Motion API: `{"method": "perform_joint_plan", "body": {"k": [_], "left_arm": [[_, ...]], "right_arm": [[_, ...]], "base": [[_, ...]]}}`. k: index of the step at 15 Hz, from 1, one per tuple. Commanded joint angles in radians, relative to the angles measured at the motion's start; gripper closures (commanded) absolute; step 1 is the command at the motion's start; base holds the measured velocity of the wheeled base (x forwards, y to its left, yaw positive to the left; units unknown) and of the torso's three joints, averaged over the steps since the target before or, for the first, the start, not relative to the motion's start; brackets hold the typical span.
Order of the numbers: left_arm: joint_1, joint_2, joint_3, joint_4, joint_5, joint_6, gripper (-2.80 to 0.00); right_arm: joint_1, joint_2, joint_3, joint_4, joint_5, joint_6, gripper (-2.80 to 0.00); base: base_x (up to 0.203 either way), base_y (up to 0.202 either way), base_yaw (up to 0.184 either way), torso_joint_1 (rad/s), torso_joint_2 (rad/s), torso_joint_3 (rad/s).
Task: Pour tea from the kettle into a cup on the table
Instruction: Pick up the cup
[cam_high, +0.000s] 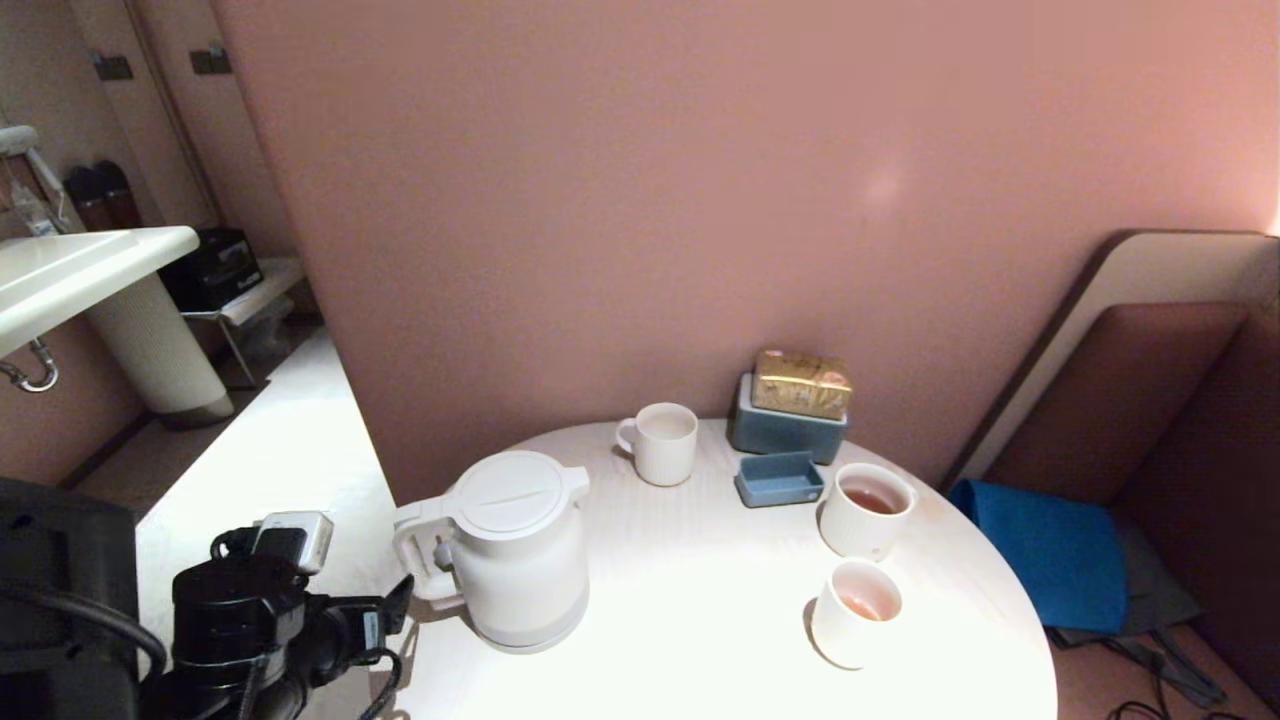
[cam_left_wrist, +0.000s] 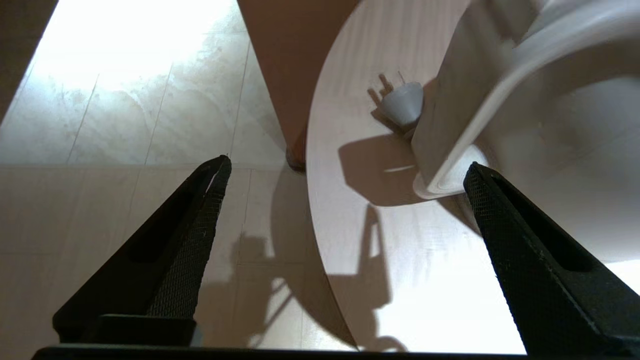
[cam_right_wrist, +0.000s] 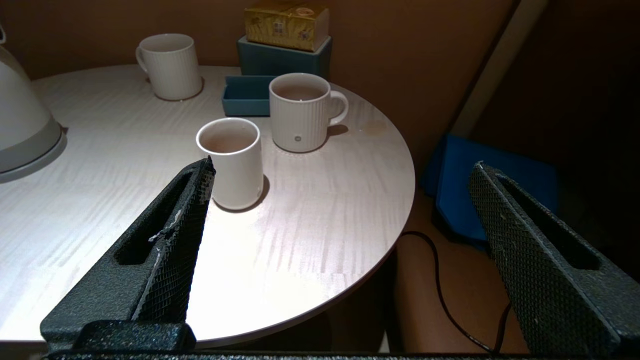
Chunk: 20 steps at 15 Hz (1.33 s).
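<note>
The white kettle (cam_high: 520, 550) stands upright on the round white table (cam_high: 700, 600), lid on, loop handle (cam_left_wrist: 480, 125) pointing at my left gripper (cam_left_wrist: 347, 163). That gripper (cam_high: 395, 605) is open at the table's left edge, with one fingertip just beside the handle's lower end and nothing between the fingers. The small plain cup (cam_high: 855, 612) sits near the right front with reddish tea (cam_high: 862, 605) in it. My right gripper (cam_right_wrist: 342, 165) is open and empty off the table's front right edge, short of the cup (cam_right_wrist: 231, 162).
A ribbed mug (cam_right_wrist: 300, 112) holding tea stands behind the cup, and another white mug (cam_high: 660, 443) farther back. A blue box (cam_high: 790, 430) carrying a gold packet (cam_high: 802, 383) and a small blue tray (cam_high: 778, 478) sit by the wall. A blue cushion (cam_high: 1045, 550) and a cable (cam_right_wrist: 445, 295) lie on the bench seat at right.
</note>
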<state>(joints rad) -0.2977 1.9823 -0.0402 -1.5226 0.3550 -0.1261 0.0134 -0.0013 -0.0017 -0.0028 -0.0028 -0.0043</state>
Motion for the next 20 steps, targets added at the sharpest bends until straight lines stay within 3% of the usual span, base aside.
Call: {"method": "perform_joint_plan", "body": {"k": [1, 5, 7, 16, 18, 20], "left_arm": [[0.000, -0.116, 0.029, -0.047, 0.001, -0.008, -2.80], [-0.001, -0.320, 0.039, 0.040, 0.001, 0.021, -2.80], [-0.002, -0.423, 0.040, 0.139, 0.000, 0.032, -2.80], [-0.034, -0.955, -0.044, 0.907, 0.009, 0.121, -2.80], [-0.036, -1.107, -0.106, 1.155, 0.071, 0.167, -2.80], [-0.038, -1.245, -0.170, 1.319, 0.205, 0.260, -2.80]], "right_arm": [[0.000, 0.001, 0.000, 0.000, 0.001, 0.000, -2.80], [0.000, 0.001, 0.000, 0.000, 0.001, 0.000, -2.80], [0.000, 0.001, 0.000, 0.000, 0.001, 0.000, -2.80], [0.000, 0.001, 0.000, 0.000, 0.000, 0.000, -2.80], [0.000, 0.001, 0.000, 0.000, 0.000, 0.000, -2.80], [0.000, 0.001, 0.000, 0.000, 0.000, 0.000, -2.80]], "base": [[0.000, 0.000, 0.000, 0.000, 0.00, 0.000], [0.000, 0.000, 0.000, 0.000, 0.00, 0.000], [0.000, 0.000, 0.000, 0.000, 0.00, 0.000], [0.000, 0.000, 0.000, 0.000, 0.00, 0.000], [0.000, 0.000, 0.000, 0.000, 0.00, 0.000], [0.000, 0.000, 0.000, 0.000, 0.00, 0.000]]}}
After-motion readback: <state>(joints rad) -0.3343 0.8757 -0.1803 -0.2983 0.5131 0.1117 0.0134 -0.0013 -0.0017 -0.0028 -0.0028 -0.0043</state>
